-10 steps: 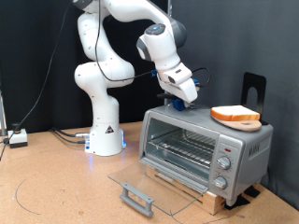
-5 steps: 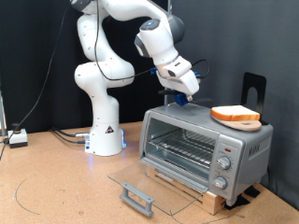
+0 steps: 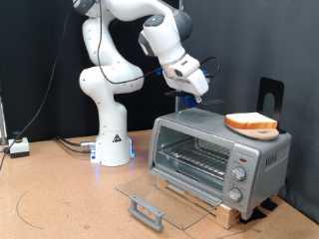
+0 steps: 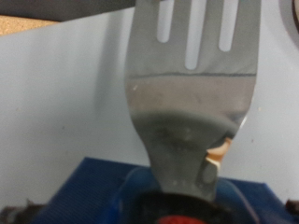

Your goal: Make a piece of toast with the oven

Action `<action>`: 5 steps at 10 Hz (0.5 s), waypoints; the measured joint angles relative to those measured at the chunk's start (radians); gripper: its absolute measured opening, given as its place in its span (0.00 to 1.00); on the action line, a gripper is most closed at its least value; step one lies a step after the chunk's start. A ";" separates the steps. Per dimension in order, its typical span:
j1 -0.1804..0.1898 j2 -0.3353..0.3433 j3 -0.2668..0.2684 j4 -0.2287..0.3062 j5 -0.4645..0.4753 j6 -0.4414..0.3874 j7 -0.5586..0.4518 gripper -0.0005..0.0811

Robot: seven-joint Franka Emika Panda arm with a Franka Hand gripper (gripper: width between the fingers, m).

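Change: my gripper (image 3: 191,97) has risen off the oven (image 3: 219,154) top, grasping a metal spatula (image 4: 192,84).
Toast: the piece of toast (image 3: 251,122) stays on the oven's right, unloaded; door open.

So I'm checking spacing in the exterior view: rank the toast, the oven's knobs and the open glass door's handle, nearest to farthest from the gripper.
From the gripper, above the oven's top:
1. Toast, on the oven top, rightward.
2. Knobs, right panel, lower.
3. Door handle, lowest, by the table top.

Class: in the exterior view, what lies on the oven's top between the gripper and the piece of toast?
Nothing: between gripper and piece of toast, the oven top is bare.
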 joint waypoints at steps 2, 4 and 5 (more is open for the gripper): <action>-0.014 -0.006 -0.008 0.000 -0.029 -0.016 0.000 0.58; -0.025 -0.004 -0.005 -0.007 -0.054 -0.021 0.002 0.58; -0.031 0.004 0.005 -0.012 -0.056 -0.019 0.008 0.58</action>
